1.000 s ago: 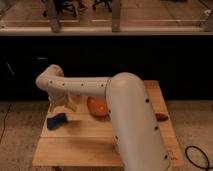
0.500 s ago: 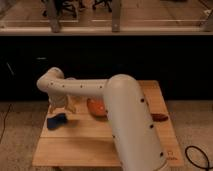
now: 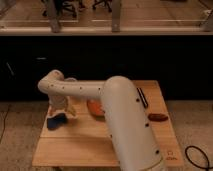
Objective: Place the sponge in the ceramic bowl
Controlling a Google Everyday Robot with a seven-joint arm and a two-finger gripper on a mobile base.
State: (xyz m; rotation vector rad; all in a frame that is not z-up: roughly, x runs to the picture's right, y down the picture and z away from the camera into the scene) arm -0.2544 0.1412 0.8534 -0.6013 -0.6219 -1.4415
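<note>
Pale two-finger gripper [image 3: 62, 109], pointing down over the left part of the light wooden table [image 3: 85, 147], close to its left edge. Wide open, gripping nothing.

Right below it, slightly toward the front-left corner: small dark-blue sponge with wavy edges [image 3: 56, 121], lying on the wood. Touching the gripper's tip or just beside it; cannot tell which.

To the right, nearer the middle of the table: round glossy orange ceramic bowl [image 3: 94, 108]. Shows only its left part, with the rest hidden behind the arm. Stands apart from the sponge, with bare wood between.

Above the gripper, a rounded white elbow, then a slim white link with small dark dots running right. Joins the thick white robot arm [image 3: 127, 130], which rises from the front right of the table and covers much of it.

Beyond the arm, near the right edge: dark-red flat object [image 3: 158, 117]. Toward the back right corner: slim black object [image 3: 142, 98]. On the floor at the right: black cable [image 3: 198, 156].
</note>
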